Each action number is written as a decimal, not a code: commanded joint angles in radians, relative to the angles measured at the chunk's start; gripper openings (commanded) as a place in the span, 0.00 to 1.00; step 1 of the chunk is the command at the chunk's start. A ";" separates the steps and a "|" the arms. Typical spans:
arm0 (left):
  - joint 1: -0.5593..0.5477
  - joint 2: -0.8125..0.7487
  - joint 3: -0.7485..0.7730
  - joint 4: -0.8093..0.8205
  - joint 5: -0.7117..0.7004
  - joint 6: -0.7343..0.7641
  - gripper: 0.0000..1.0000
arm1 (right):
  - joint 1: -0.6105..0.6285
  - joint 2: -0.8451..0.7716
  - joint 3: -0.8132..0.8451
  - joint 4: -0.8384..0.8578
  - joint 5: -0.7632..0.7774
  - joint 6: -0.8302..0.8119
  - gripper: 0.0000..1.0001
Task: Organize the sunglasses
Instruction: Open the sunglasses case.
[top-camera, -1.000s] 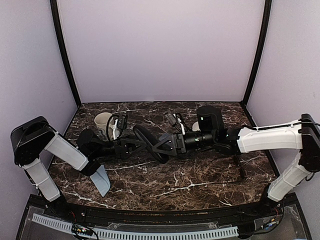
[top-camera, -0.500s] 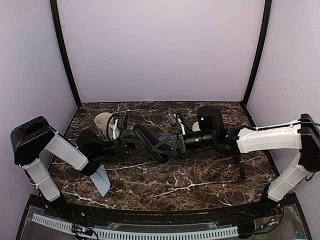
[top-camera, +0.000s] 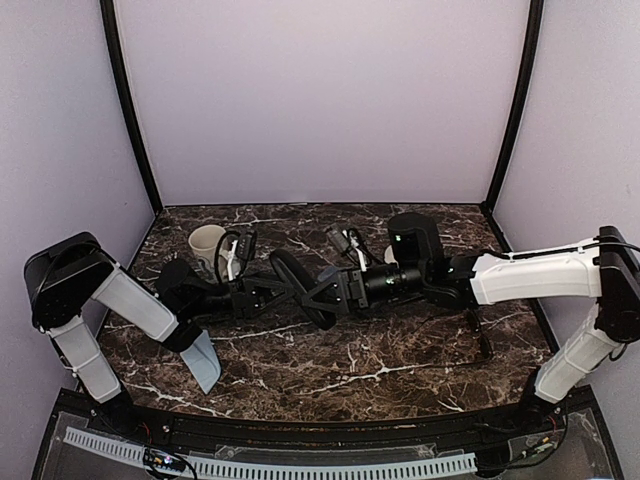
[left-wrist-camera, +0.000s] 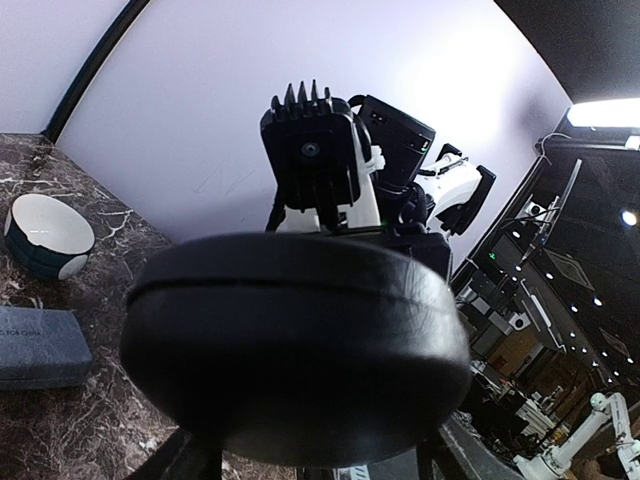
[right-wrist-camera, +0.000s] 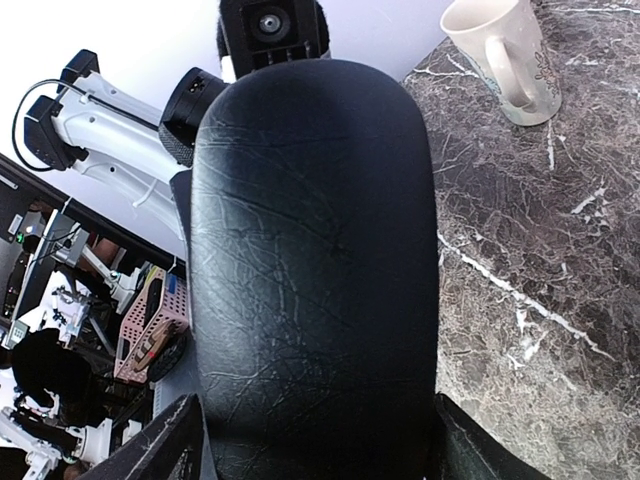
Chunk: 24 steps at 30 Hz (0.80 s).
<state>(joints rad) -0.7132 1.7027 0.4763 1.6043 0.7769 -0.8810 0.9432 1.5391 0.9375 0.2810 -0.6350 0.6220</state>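
Sunglasses at right; mug at left — black case between, blue-grey case just behind it.

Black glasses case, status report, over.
Left gripper shut on black case. Right gripper straddles its other end, grip unclear. Sunglasses: apparently the thin dark pair lying far right, untouched. Nothing else in the way.

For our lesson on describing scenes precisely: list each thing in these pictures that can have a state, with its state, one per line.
black glasses case: closed, between both grippers.
left gripper: shut on the black glasses case.
right gripper: fingers flank the black glasses case; grip unclear.
blue-grey case: closed, lying flat.
mug: upright.
bowl: upright, looks empty.
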 joint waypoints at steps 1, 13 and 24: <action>0.004 -0.019 0.020 0.061 -0.001 0.030 0.00 | 0.008 0.008 0.034 -0.005 0.014 -0.017 0.72; 0.004 -0.038 0.019 0.022 0.039 0.063 0.00 | -0.014 -0.009 0.025 -0.016 0.034 -0.007 0.55; 0.004 -0.134 -0.022 -0.014 0.150 0.132 0.00 | -0.084 0.011 -0.020 0.081 -0.027 0.067 0.53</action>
<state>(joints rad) -0.7090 1.6409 0.4725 1.5505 0.8310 -0.8303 0.9157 1.5398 0.9443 0.2981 -0.6895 0.6235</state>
